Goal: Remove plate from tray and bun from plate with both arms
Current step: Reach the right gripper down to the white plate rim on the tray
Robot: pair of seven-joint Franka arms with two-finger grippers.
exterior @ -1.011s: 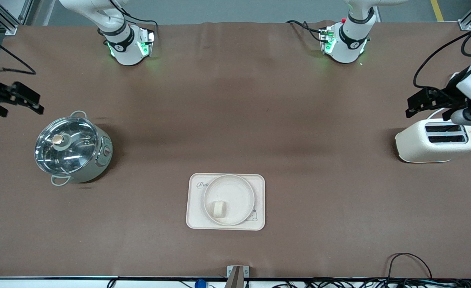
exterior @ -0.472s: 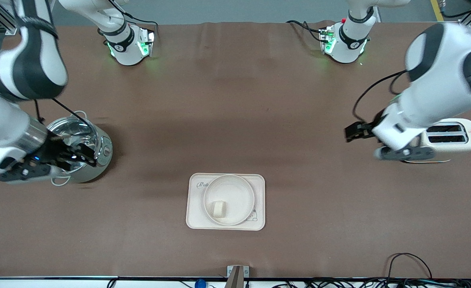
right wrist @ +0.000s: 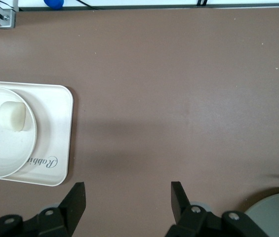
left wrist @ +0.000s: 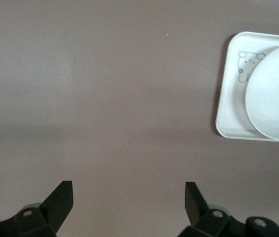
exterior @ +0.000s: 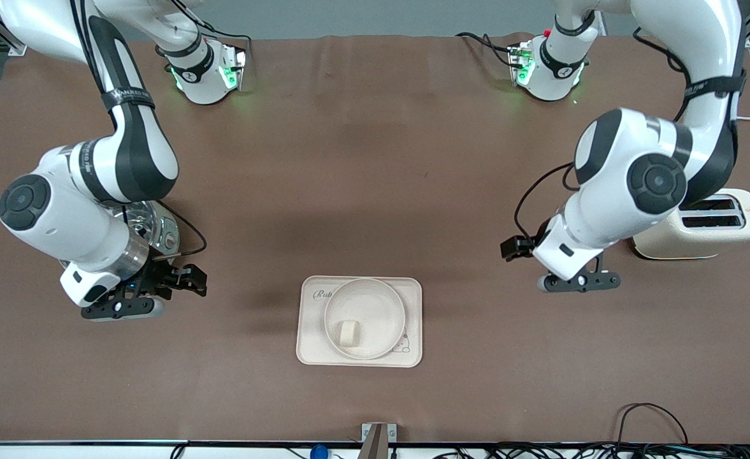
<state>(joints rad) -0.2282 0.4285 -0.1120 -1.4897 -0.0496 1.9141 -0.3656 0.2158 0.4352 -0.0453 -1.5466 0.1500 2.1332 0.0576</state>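
Left gripper (left wrist: 128, 197) fingers wide apart, empty, over bare brown mat toward the left arm's end. Right gripper (right wrist: 128, 197) fingers apart, empty, over mat beside the steel pot (exterior: 151, 226). Approach step: both must close in. Small matte cream bun (exterior: 349, 331) sits in the round cream plate (exterior: 392, 305), on the cream rectangular tray (exterior: 308, 347).

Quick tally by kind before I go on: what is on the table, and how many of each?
Tray: 1
Plate, on the tray: 1
Bun, on the plate: 1
Lidded pot, partly hidden under the right arm: 1
Toaster: 1
Total: 5
Left gripper and right gripper are both open and empty, one off each end of the tray.
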